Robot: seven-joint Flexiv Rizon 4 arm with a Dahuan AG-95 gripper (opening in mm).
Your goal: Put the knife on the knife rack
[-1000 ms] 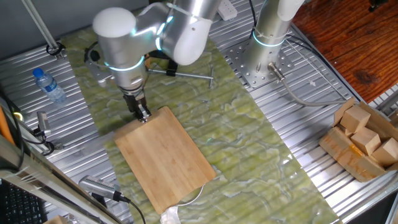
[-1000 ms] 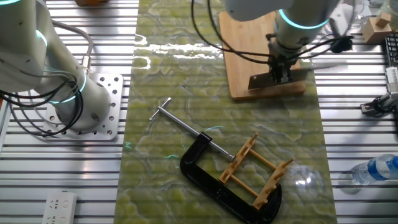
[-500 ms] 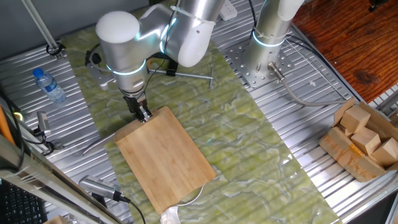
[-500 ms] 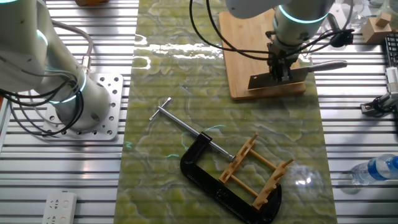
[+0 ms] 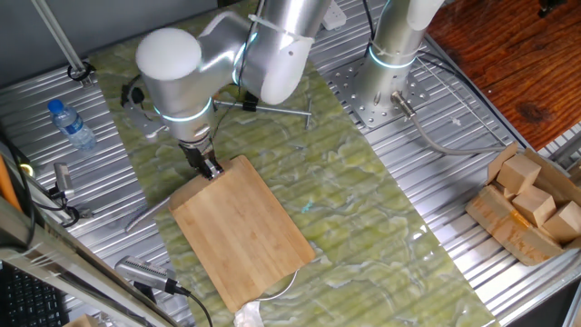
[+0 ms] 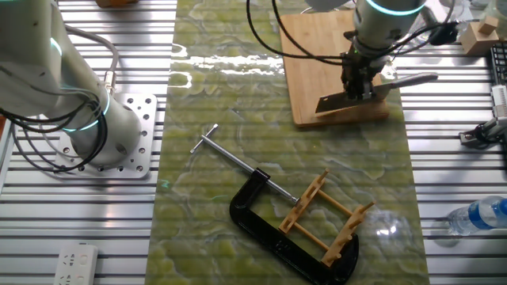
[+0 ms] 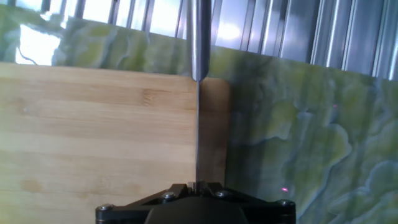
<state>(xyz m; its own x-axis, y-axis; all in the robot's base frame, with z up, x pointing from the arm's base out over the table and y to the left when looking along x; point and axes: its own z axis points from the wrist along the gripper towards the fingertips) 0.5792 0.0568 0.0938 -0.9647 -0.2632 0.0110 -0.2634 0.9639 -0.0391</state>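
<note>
A silver robot arm (image 5: 227, 54) reaches over a table (image 6: 444, 245) covered by a green marbled mat (image 6: 238, 119), its gripper (image 6: 358, 85) closed on the spine of the knife (image 6: 356, 96) and holding the cleaver on edge at the corner of a bamboo cutting board (image 5: 241, 227). In the hand view the blade runs straight away from the closed jaws as a thin line, the silver handle (image 7: 199, 37) pointing out beyond the board's end. Whether the cutting edge touches the wood or hangs just clear cannot be told. The knife rack (image 6: 326, 218), a small peg frame, lies well apart on the mat, resting against a black C-clamp (image 6: 273, 229). A plastic water bottle (image 5: 71, 123) stands off at the table's side.

The step in hand appears to be lifting and carrying. Done well, it means raising the blade clear of the board before travelling, keeping it upright so it cannot twist in the jaws, and lining its flat with the gaps between the pegs before lowering, minding the clamp's steel bar (image 6: 238, 158) nearby.
</note>
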